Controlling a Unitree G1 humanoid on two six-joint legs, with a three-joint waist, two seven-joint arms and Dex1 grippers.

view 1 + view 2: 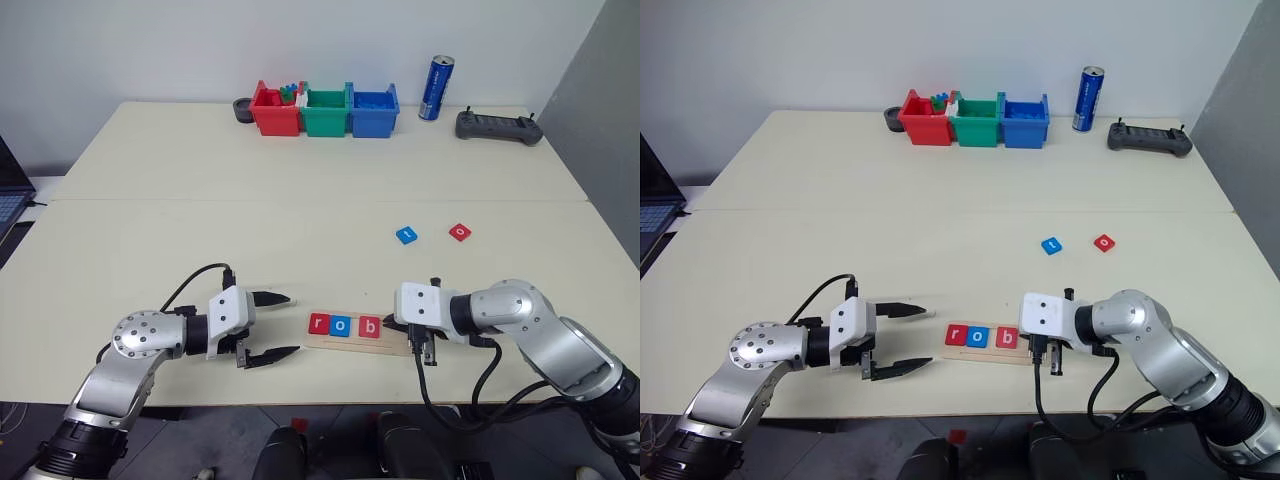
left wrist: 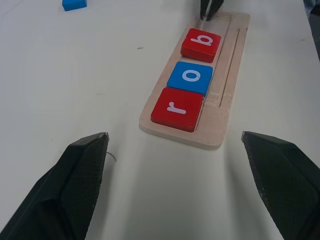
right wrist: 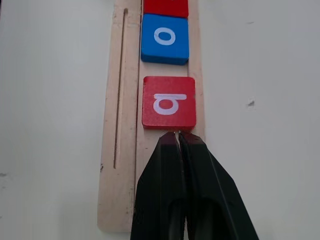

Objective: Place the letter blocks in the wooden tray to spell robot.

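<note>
Right pincer [image 3: 178,137] closed, empty, behind b block [image 3: 168,102]; left pincer [image 1: 275,326] wide open.

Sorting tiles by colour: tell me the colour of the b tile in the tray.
Red, with a white letter. The b tile shows best in the right wrist view.

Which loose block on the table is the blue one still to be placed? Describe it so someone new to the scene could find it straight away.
Start from the wooden tray near the table's front edge, which holds red r, blue o, red b. Look farther back and to the right, on the bare tabletop, where two loose tiles lie side by side. The blue letter block is the left of the pair; its neighbour, the red letter block, bears an o.
</note>
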